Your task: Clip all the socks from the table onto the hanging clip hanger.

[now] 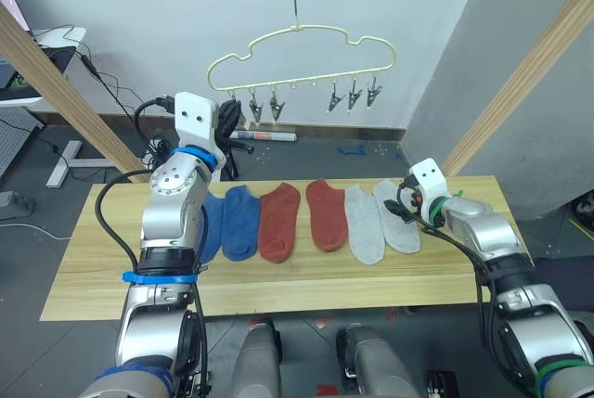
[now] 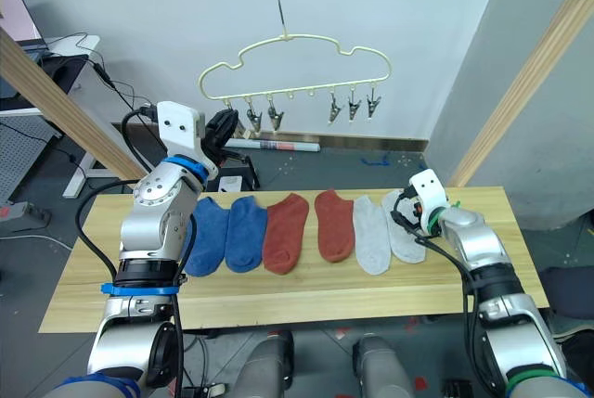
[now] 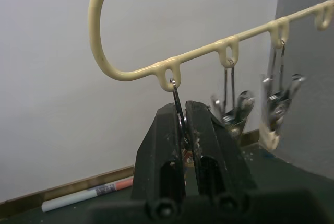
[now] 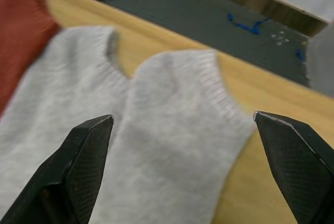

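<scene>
Six socks lie in a row on the table [image 1: 278, 282], all below the clip hanger [image 1: 299, 62], which hangs by its hook from a wooden beam above; two blue socks [image 1: 239, 222] sit below the hanger's left end, two rust-red socks [image 1: 281, 222] below its middle, two light grey socks [image 1: 364, 223] below its right end; none is clipped yet.

The left gripper [image 3: 183, 145] is raised to the hanger's leftmost clip [image 3: 176, 98], its black fingers closed on that clip's metal body; the right gripper [image 4: 182, 161] hovers low over the outermost grey sock [image 4: 177, 130], fingers spread wide, with the cuff between them and nothing held.

Risks, as I judge them: the hanger swings freely from its hook, so a pull from the left arm could tilt the bar and move the clip mouth away from an arriving sock; the two grey socks touch along one edge, so a low pinch may gather both; a shallow pinch may slip off the soft cuff on the lift.

Room: bare planks run in front of the socks and past both ends of the row; the air between the hanger and the socks is open, while slanted wooden posts flank the hanger on both sides and limit wide swings.
</scene>
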{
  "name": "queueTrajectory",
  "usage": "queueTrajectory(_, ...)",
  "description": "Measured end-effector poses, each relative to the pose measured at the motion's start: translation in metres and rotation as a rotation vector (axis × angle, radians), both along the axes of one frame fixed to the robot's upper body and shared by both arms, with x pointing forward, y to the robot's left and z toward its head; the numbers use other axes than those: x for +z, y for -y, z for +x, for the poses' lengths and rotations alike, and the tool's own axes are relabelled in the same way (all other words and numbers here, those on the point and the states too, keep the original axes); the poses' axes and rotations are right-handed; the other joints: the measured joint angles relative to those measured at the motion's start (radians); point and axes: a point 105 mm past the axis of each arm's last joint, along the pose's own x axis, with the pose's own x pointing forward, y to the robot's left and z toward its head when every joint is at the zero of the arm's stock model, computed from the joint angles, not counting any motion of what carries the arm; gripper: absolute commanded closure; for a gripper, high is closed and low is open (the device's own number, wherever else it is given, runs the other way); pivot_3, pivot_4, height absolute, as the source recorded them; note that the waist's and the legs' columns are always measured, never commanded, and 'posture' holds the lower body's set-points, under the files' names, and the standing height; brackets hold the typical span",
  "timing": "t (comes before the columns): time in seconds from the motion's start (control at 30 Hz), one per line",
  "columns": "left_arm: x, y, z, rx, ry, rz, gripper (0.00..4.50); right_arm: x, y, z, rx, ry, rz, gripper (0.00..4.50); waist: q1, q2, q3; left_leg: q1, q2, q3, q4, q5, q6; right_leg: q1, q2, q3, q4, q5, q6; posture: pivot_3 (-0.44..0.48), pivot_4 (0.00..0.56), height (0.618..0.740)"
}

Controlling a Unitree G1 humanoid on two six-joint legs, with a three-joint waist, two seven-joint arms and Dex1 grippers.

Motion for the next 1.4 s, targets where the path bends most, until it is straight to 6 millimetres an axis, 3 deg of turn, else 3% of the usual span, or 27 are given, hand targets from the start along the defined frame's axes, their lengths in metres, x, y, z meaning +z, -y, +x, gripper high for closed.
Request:
queueTrajectory(0.17, 0.002, 0.001, -0.003, -0.006, 0.002, 0.0, 4.49, -0.031, 0.006, -0.002, -0.032, -0.079, -0.002, 0.0, 0.004, 0.0, 0.0, -0.001, -0.001, 0.001, 0.0, 0.0, 0.0, 0.0, -0.001, 0.0, 0.0, 0.0, -0.001, 0.059, 0.246, 0.74)
queueTrajectory(0.23, 0.002, 0.001, -0.004, -0.006, 0.003, 0.001, 4.49, -0.032, 0.009, 0.001, -0.03, -0.07, -0.016, 0.0, 0.005, 0.0, 0.0, -0.001, -0.001, 0.001, 0.0, 0.0, 0.0, 0.0, -0.001, 0.0, 0.0, 0.0, -0.001, 0.059, 0.246, 0.74)
queueTrajectory(0.37, 0.002, 0.0, -0.005, -0.006, 0.0, 0.003, 4.5, -0.033, 0.011, 0.001, -0.011, -0.068, -0.026, 0.81, 0.005, 0.0, 0.0, 0.0, -0.001, 0.001, 0.001, 0.0, 0.0, 0.001, -0.001, -0.001, 0.0, 0.0, 0.0, 0.063, 0.238, 0.74)
queueTrajectory(0.7, 0.001, 0.0, -0.006, -0.007, -0.005, 0.001, 4.5, -0.036, 0.012, -0.008, 0.02, -0.076, -0.007, 4.41, 0.009, 0.0, 0.0, 0.0, -0.001, 0.0, 0.001, 0.0, -0.001, 0.001, -0.001, -0.001, 0.001, 0.001, -0.001, 0.064, 0.218, 0.74)
queueTrajectory(0.87, 0.0, 0.0, -0.006, -0.015, -0.017, -0.029, 4.5, -0.038, 0.016, -0.023, 0.054, -0.068, -0.014, 4.49, 0.016, 0.0, 0.0, 0.0, -0.001, 0.0, 0.001, 0.0, -0.001, 0.001, -0.001, -0.001, 0.001, 0.001, -0.001, 0.064, 0.218, 0.74)
queueTrajectory(0.93, 0.0, 0.001, -0.007, -0.045, -0.062, -0.125, 4.5, -0.032, 0.012, -0.03, 0.095, -0.038, -0.018, 4.49, 0.015, 0.0, 0.0, 0.0, 0.0, 0.0, 0.001, 0.0, -0.001, 0.001, -0.001, -0.001, 0.001, 0.0, -0.001, 0.076, 0.217, 0.74)
queueTrajectory(1.03, -0.003, 0.005, -0.007, -0.124, -0.17, -0.351, 4.5, -0.001, -0.002, -0.037, 0.189, 0.052, -0.019, 4.49, 0.011, 0.0, 0.0, 0.0, 0.0, 0.0, 0.001, 0.0, -0.001, 0.001, -0.001, -0.001, 0.002, 0.0, 0.001, 0.072, 0.217, 0.74)
queueTrajectory(1.13, -0.003, 0.006, -0.009, -0.199, -0.27, -0.559, 4.5, 0.041, -0.039, -0.048, 0.288, 0.132, 0.056, 4.49, 0.002, 0.0, 0.0, 0.0, 0.0, -0.004, 0.002, 0.001, -0.002, 0.002, -0.001, -0.003, 0.004, -0.002, 0.004, 0.063, 0.217, 0.74)
queueTrajectory(1.27, -0.001, 0.011, -0.016, -0.277, -0.353, -0.737, 4.5, 0.066, -0.099, -0.068, 0.403, 0.15, 0.205, 4.49, 0.001, 0.0, 0.0, 0.0, 0.0, -0.008, 0.002, 0.003, -0.005, 0.002, 0.0, -0.006, 0.006, -0.002, 0.004, 0.057, 0.218, 0.74)
queueTrajectory(1.4, -0.002, 0.021, -0.022, -0.345, -0.413, -0.799, 4.5, 0.09, -0.148, -0.068, 0.454, 0.175, 0.314, 4.49, 0.002, 0.0, 0.0, 0.0, -0.001, -0.009, 0.003, 0.004, -0.006, 0.002, -0.001, -0.006, 0.008, -0.002, 0.004, 0.06, 0.218, 0.74)
